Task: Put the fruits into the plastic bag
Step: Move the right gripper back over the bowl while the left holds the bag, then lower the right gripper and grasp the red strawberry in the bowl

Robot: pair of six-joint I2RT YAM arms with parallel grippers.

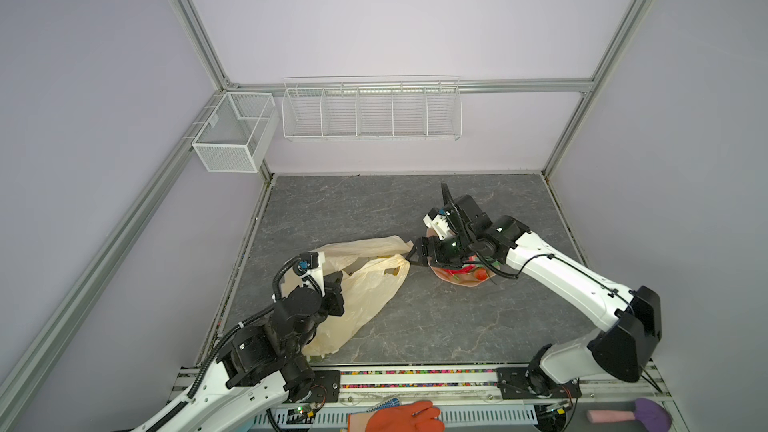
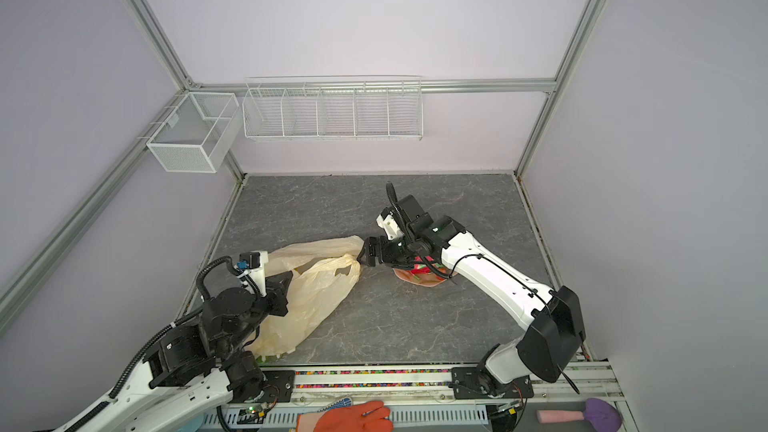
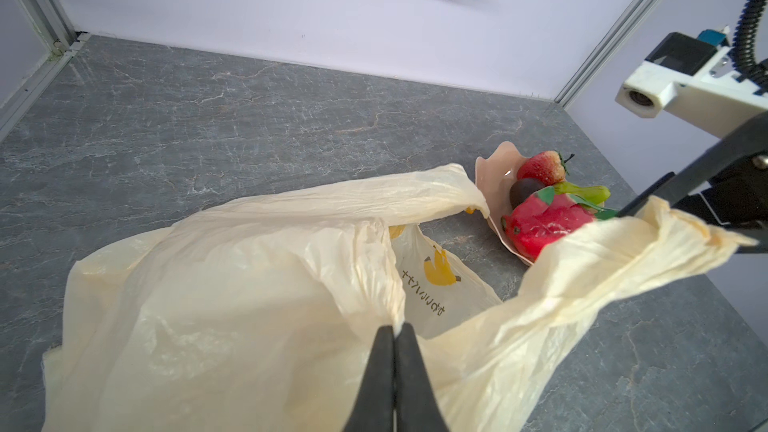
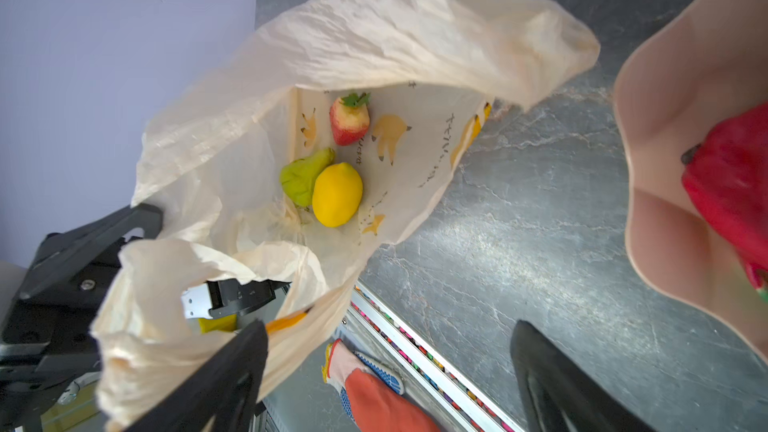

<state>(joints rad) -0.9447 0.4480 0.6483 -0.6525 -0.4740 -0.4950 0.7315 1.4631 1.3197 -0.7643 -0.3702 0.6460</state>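
The cream-yellow plastic bag [image 1: 365, 288] lies left of centre with its mouth held open towards the right. My left gripper [image 3: 395, 328] is shut on the bag's near rim. My right gripper [image 4: 386, 351] stands open beside the end of the bag's handle. Inside the bag lie a strawberry [image 4: 349, 122], a yellow lemon [image 4: 336, 195] and a green piece [image 4: 301, 178]. On the peach plate [image 3: 494, 172] beside the mouth sit the red dragon fruit [image 3: 544, 222], a second strawberry [image 3: 540, 168], a dark-brown piece [image 3: 523, 193] and a green piece [image 3: 586, 192].
White wire baskets [image 1: 372, 112] hang on the back wall and a mesh box on the left wall. An orange glove [image 1: 399, 415] and a pink-and-purple tool [image 1: 636, 414] lie beyond the front rail [image 1: 415, 372]. My right arm passes over the plate [image 1: 465, 282].
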